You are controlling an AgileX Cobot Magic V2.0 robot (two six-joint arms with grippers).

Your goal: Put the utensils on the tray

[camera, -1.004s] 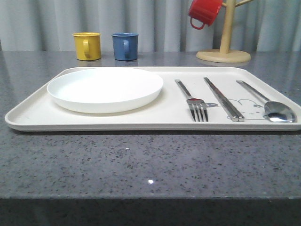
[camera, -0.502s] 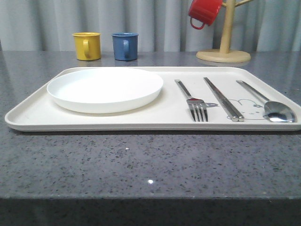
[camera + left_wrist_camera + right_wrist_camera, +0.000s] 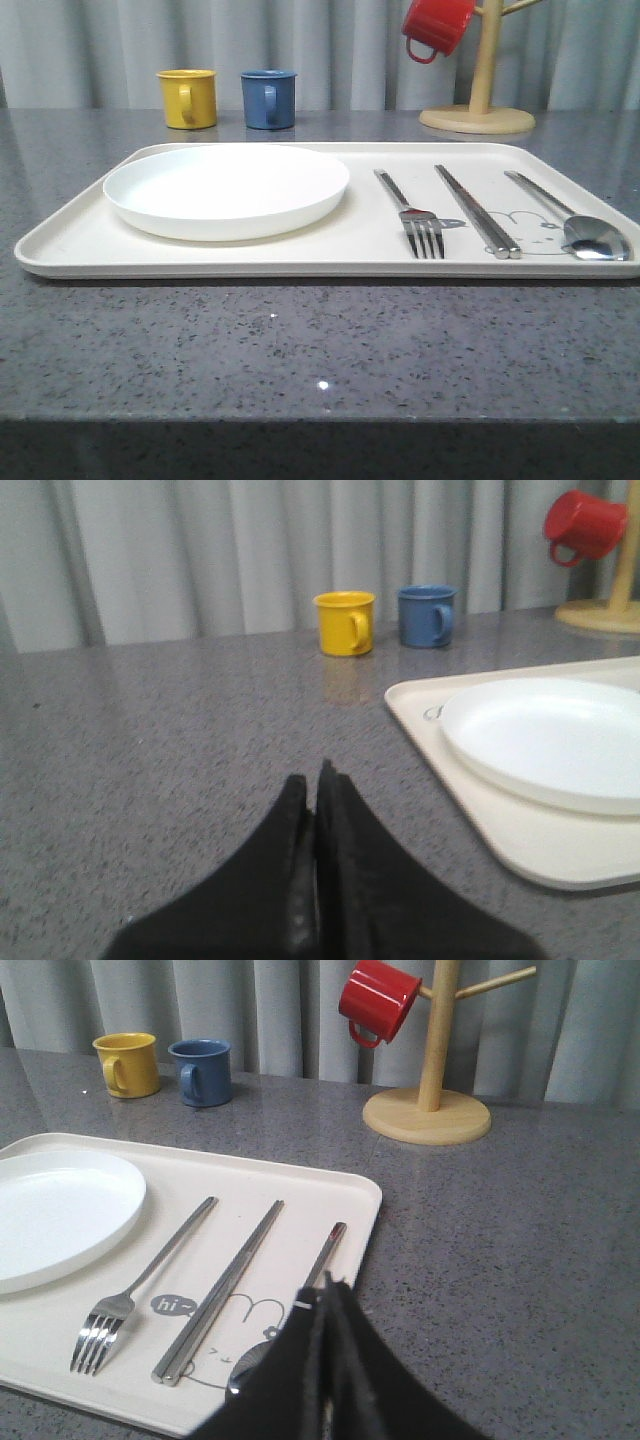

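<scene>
Left gripper (image 3: pixel 318 780) over grey table (image 3: pixel 180 740), black fingers (image 3: pixel 345 830) pressed together, nothing between them. Cream tray (image 3: pixel 430 720) to the right, only its left part in view, lying flat on table. White plate (image 3: pixel 545 740) on tray, near the tray's left rim. Yellow mug (image 3: pixel 345 623) and blue mug (image 3: pixel 425 616) far on table, side by side, apart from each other, both upright. Red mug (image 3: pixel 585 525) far right, hanging tilted on wooden stand (image 3: pixel 610 605). Grey curtain (image 3: pixel 250 550) behind everything.
</scene>
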